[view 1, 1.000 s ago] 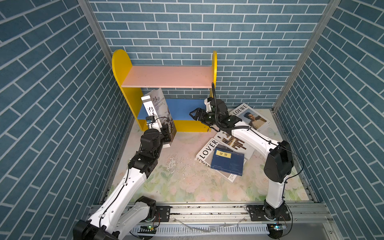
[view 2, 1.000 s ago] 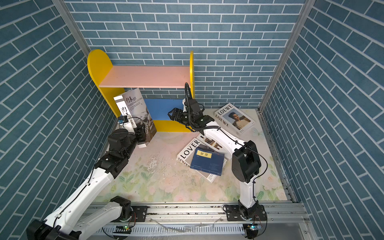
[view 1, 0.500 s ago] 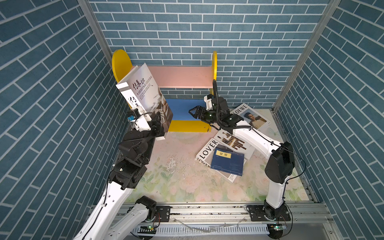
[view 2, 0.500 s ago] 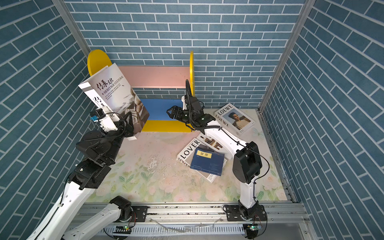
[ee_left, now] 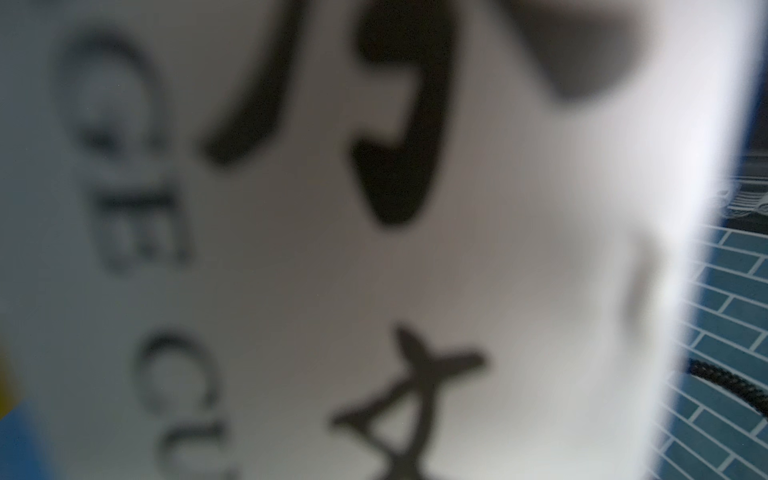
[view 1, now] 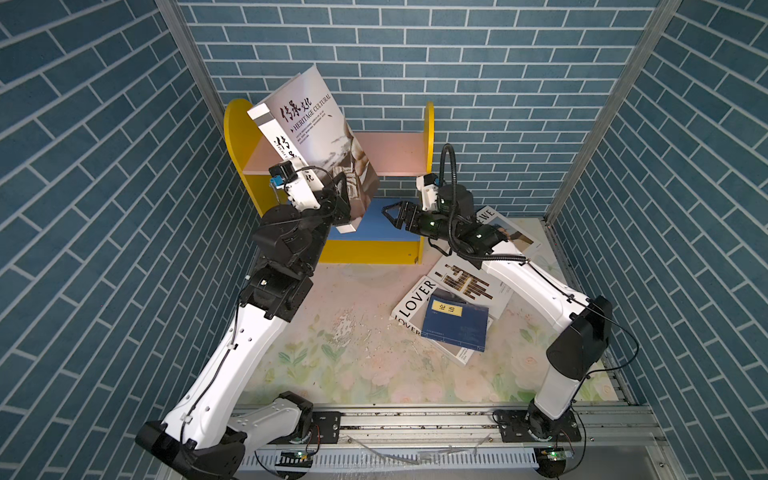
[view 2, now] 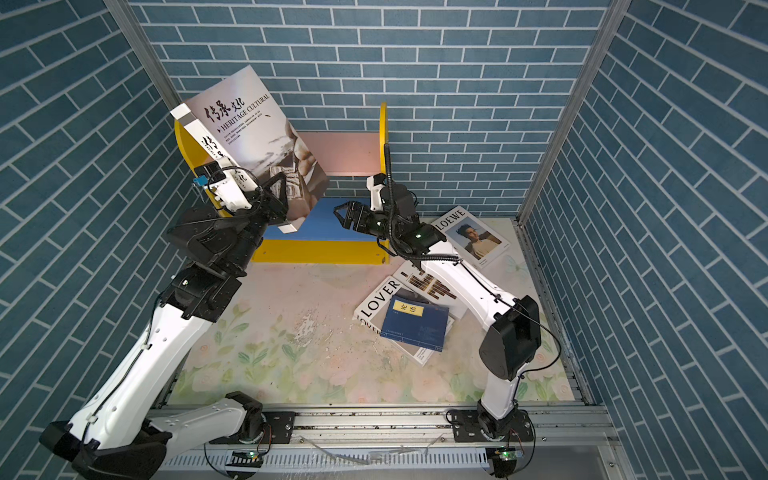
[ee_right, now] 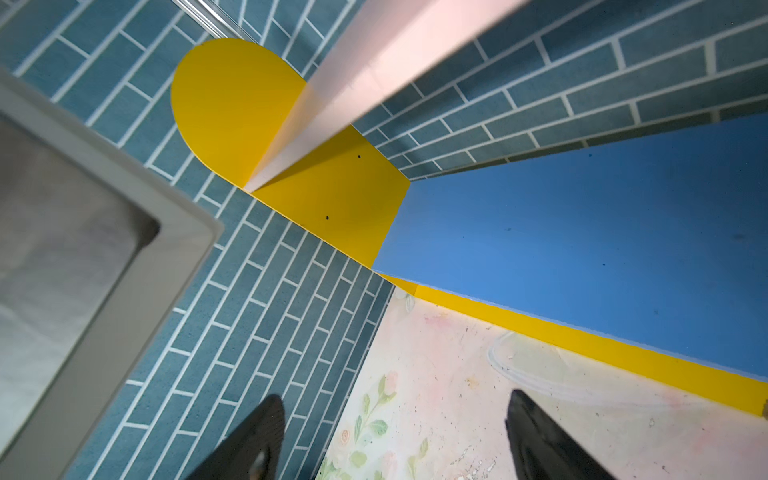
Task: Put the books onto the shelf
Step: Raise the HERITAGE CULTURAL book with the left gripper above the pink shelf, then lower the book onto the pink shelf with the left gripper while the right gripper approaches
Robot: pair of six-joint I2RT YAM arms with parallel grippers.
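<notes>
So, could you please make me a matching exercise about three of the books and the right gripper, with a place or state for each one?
Things:
1. Heritage Cultural book
2. navy book
3. LOEWE book
4. right gripper

Places or states:
A. lies on top of the LOVER book
B. open and empty, facing the shelf
C. held up in the air, tilted
D. flat on the table, near the back right corner

Pairs: 1-C, 2-A, 3-D, 4-B

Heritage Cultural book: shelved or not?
Not shelved. The left gripper holds the Heritage Cultural book tilted in the air, in front of the shelf, resting on neither board.
</notes>
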